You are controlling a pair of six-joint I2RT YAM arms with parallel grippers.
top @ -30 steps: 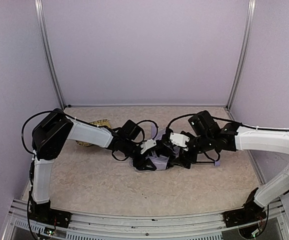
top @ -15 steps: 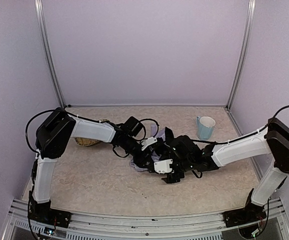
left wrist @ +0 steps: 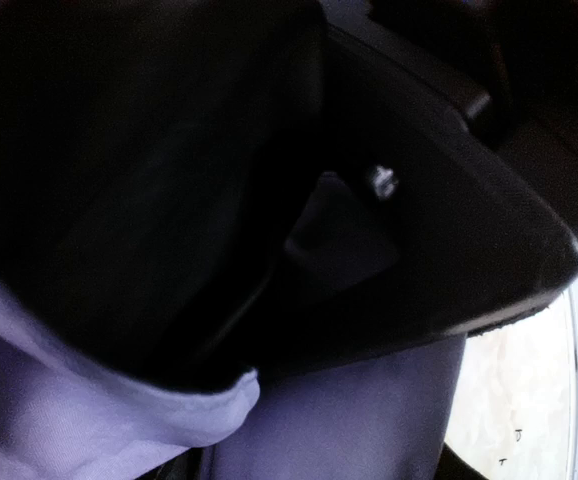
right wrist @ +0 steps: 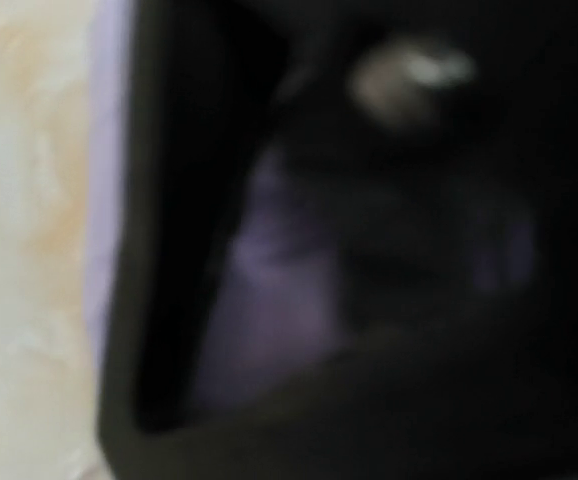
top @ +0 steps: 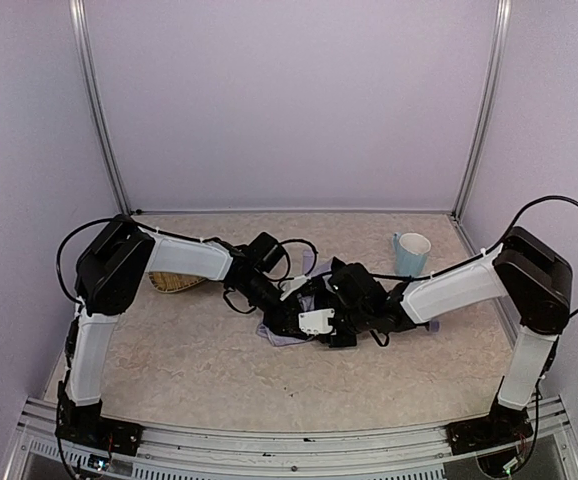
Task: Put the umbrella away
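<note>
The umbrella is lying crumpled at mid-table, seemingly collapsed but not yet bundled or strapped, while the left gripper and right gripper are working into its fabric, though whether either is actually clasping it cannot be told.

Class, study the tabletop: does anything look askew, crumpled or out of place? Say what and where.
The umbrella in the middle lies as a crumpled heap, its lavender fabric bunched unevenly. The mug stands upright; nothing looks spilled.
</note>
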